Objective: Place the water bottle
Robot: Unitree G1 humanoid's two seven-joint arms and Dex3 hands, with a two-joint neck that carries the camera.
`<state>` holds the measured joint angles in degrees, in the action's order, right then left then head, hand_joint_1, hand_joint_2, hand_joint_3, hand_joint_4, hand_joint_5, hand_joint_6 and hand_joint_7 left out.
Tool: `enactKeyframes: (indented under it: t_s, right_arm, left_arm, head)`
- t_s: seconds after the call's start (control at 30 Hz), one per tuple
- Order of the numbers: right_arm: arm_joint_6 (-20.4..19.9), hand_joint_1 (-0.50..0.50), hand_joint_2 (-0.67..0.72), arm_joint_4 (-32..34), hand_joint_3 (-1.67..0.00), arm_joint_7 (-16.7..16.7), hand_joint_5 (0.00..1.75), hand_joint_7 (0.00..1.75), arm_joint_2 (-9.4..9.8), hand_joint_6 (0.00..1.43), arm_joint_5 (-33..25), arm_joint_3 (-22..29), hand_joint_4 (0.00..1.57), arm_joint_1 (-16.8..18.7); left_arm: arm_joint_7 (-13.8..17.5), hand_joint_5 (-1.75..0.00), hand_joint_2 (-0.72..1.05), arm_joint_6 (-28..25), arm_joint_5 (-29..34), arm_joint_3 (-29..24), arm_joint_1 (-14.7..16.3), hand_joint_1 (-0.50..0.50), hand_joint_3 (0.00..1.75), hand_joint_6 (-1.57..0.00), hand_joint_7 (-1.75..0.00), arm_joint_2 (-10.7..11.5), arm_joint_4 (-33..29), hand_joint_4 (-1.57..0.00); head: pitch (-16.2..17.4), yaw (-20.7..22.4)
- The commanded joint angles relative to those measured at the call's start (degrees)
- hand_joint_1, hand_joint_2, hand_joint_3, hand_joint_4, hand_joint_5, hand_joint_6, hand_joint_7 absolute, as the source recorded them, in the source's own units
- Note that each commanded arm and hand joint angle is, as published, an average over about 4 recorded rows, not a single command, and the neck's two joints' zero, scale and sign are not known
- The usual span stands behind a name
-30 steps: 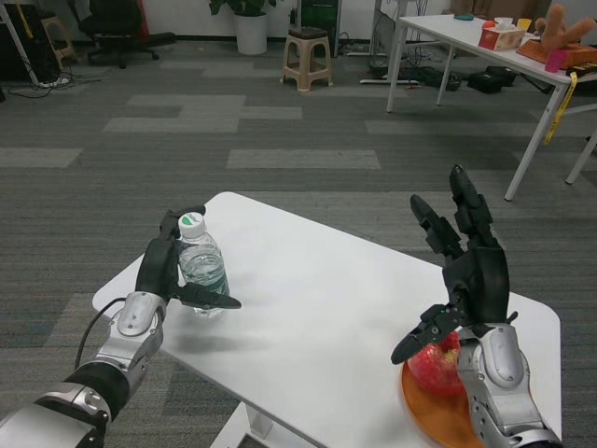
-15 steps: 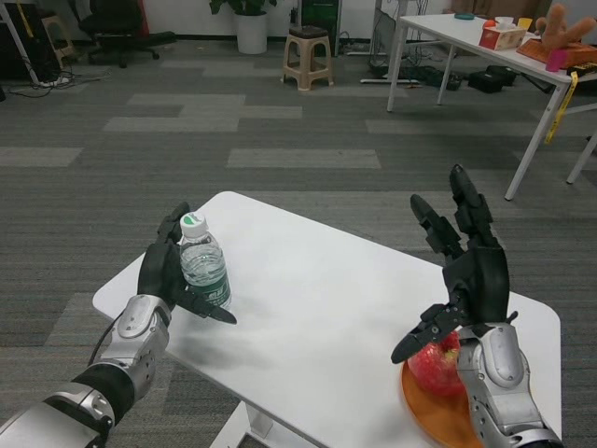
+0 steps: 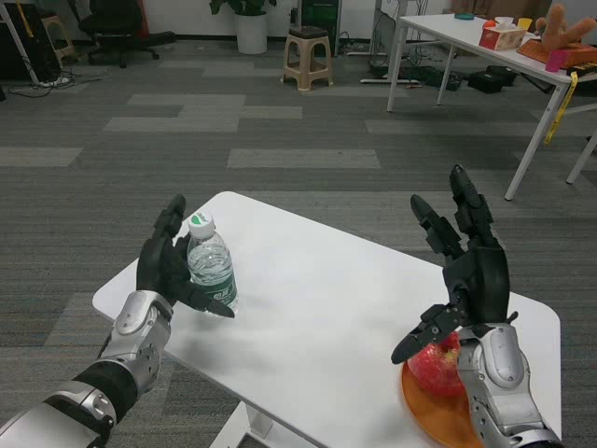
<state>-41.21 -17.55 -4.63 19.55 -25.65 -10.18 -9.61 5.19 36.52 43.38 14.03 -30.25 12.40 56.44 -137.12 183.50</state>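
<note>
Shifted slightly rightward, the clear plastic water bottle with green label stands on the white table, left robot hand open beside it; right robot hand hovers splayed, empty.

The white rounded tabletop stands on grey carpet and carries two things. A clear plastic water bottle with a white cap and green label stands upright just beside the left robot hand. An orange round plate holding a red apple lies directly under the right robot hand.
</note>
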Motion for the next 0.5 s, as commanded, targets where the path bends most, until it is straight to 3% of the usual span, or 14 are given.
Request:
enactKeyframes:
  t_s: [0.03, 0.5]
  right_arm:
    - [-0.3, -0.08, 0.66, 0.2, 0.0, -0.2, 0.0, 0.0, 0.05, 0.0, -0.3, 0.3, 0.49, -0.6]
    - [-0.3, -0.08, 0.66, 0.3, 0.0, -0.3, 0.0, 0.0, 0.14, 0.0, -0.3, 0.4, 0.49, -0.4]
  left_arm:
    - [0.0, -0.62, -0.55, 1.7, 1.1, -2.0, 0.6, -0.5, 0.09, 0.0, 0.0, 1.0, -2.1, 0.0]
    - [0.6, -0.62, -0.55, 2.2, 0.3, -9.3, 4.3, -0.5, 0.09, 0.0, 0.0, 2.5, -15.5, 0.0]
  head:
    - [0.0, 0.2]
    - [-0.7, 1.0]
